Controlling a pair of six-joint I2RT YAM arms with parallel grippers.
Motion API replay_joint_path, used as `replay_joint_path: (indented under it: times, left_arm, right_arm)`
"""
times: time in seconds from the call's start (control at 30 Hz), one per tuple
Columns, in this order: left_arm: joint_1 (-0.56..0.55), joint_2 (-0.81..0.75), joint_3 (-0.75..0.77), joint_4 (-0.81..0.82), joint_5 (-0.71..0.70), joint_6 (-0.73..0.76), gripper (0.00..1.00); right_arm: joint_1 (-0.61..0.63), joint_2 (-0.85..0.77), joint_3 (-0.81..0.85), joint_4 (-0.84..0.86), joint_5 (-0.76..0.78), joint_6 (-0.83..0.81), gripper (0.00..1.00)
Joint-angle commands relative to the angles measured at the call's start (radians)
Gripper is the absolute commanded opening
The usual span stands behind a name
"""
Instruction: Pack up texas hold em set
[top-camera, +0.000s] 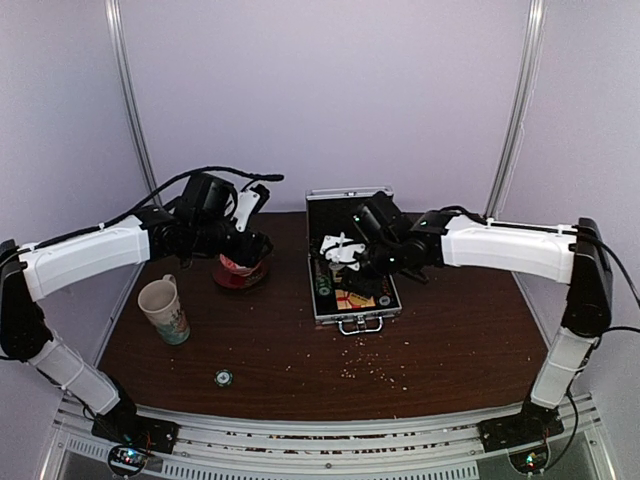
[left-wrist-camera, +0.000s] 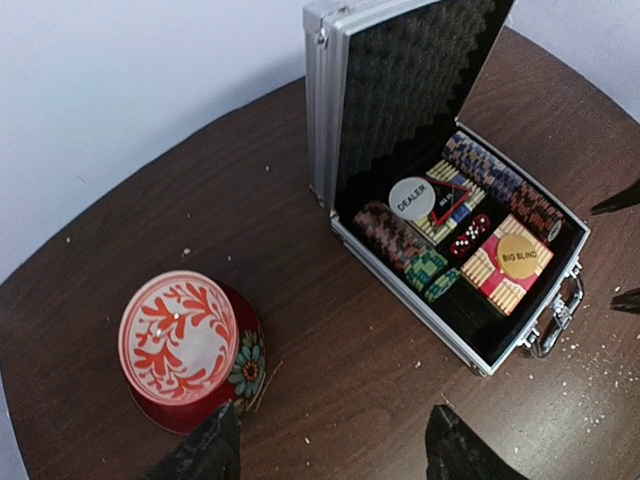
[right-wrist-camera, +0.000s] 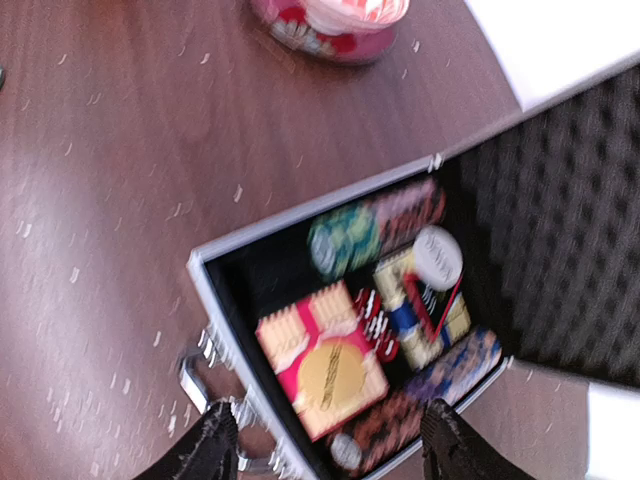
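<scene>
Both hands gape empty, the right hand (right-wrist-camera: 325, 440) over the case (left-wrist-camera: 410, 297) lying open on the counter (top-camera: 450, 340), the left hand (left-wrist-camera: 330, 440) beside the bowl (left-wrist-camera: 185, 340), its lid (left-wrist-camera: 415, 100) presumably up because one chip (top-camera: 223, 377) lies outside.

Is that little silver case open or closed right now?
Open. The lid of the case stands upright on its hinge, and the chips lie exposed inside.

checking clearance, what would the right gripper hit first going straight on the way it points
Probably the yellow disc on the card box in the open case, centred ahead of the right gripper; depth is unclear, so the case's front rim might come first.
</scene>
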Motion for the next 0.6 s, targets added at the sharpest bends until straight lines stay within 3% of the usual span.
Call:
replay_joint_path:
  times: [0.0, 0.27, 0.57]
  left_arm:
    - [-0.010, -0.022, 0.018, -0.177, -0.006, -0.102, 0.61]
    - [-0.065, -0.061, -0.142, -0.401, 0.056, -0.219, 0.55]
    - [-0.151, -0.069, -0.329, -0.439, 0.124, -0.334, 0.57]
  right_arm:
    - [-0.070, -0.132, -0.216, 0.009, -0.145, 0.045, 0.65]
    - [-0.324, -0.341, -0.478, 0.158, -0.448, 0.112, 0.67]
    - [-0.432, -0.396, -0.536, 0.191, -0.510, 0.123, 0.71]
